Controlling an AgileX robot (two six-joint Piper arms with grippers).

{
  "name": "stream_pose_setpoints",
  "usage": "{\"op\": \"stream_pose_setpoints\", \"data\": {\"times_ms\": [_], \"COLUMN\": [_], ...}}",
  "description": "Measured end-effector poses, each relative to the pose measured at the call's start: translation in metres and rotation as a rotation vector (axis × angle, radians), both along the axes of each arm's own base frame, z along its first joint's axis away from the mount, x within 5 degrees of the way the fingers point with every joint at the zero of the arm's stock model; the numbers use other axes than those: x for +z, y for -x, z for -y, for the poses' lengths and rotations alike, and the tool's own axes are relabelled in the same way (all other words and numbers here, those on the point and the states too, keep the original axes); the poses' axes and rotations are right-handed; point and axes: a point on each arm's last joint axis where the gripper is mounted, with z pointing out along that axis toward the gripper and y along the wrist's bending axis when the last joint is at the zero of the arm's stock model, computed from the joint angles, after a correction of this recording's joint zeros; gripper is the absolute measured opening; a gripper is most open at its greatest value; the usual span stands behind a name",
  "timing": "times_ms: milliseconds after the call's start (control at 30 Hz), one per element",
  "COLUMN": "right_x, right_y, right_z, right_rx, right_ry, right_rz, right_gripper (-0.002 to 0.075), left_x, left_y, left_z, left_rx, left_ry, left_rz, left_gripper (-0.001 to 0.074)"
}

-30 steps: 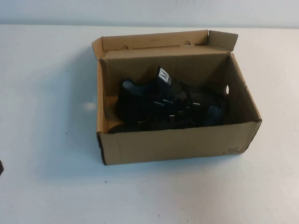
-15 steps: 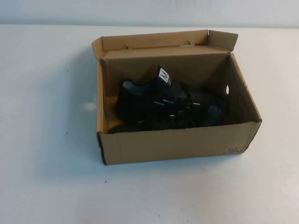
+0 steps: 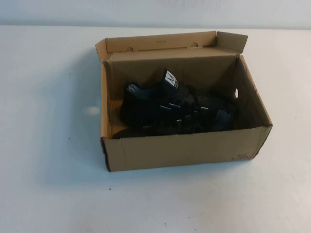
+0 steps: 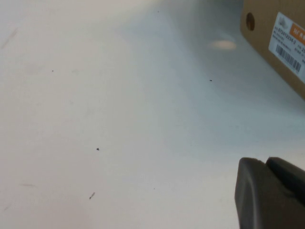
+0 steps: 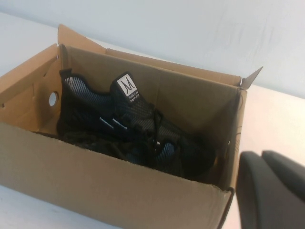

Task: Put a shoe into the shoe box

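The brown cardboard shoe box [image 3: 184, 148] stands open in the middle of the table, its flap lid upright at the back. Inside lies the black knit shoe [image 3: 165, 104] with its white tongue label up; the right wrist view shows the shoe [image 5: 138, 124] against the box's far wall. My left gripper [image 4: 267, 164] is shut and empty, low over bare table, well off the box's end wall [image 4: 259, 24]. My right gripper [image 5: 261, 155] is shut and empty beside a corner of the box [image 5: 95, 186]. Neither gripper shows in the high view.
A white and orange barcode label [image 4: 289, 40] sits on the box's end wall beside a small round hole [image 4: 250, 21]. White table [image 3: 48, 145] surrounds the box on all sides. A pale wall runs along the back.
A dark bit of the left arm at the left edge of the high view has gone out of sight. The box and shoe have not moved.
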Motion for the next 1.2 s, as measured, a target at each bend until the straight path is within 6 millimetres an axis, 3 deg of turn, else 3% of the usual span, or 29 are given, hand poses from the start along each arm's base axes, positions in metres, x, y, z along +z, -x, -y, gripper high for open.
{"op": "stream_pose_setpoints", "data": {"times_ms": [400, 733, 833, 1100, 1200], "right_x": [0.002, 0.011, -0.008, -0.09, -0.103], "right_y": [0.005, 0.056, 0.063, 0.06, 0.059], "right_z": [0.004, 0.03, 0.033, 0.034, 0.033], "right_rx": [-0.01, -0.135, -0.146, -0.189, -0.2], "right_ry": [-0.005, -0.042, -0.047, -0.173, -0.22], "right_rz": [0.007, 0.172, 0.182, 0.038, -0.022], "right_gripper": [-0.0016, -0.0016, -0.0016, -0.0016, -0.0016], "left_x": [0.0, 0.0, 0.0, 0.0, 0.0], "left_y": [0.0, 0.0, 0.0, 0.0, 0.0], "left_z": [0.0, 0.0, 0.0, 0.0, 0.0], "left_rx": [0.0, -0.001, -0.001, -0.002, -0.002], "left_ry": [0.0, -0.001, -0.001, -0.001, -0.001], "left_rz": [0.0, 0.0, 0.0, -0.001, -0.001], "left_gripper": [-0.0001, -0.0001, -0.0001, -0.0001, -0.0001]}}
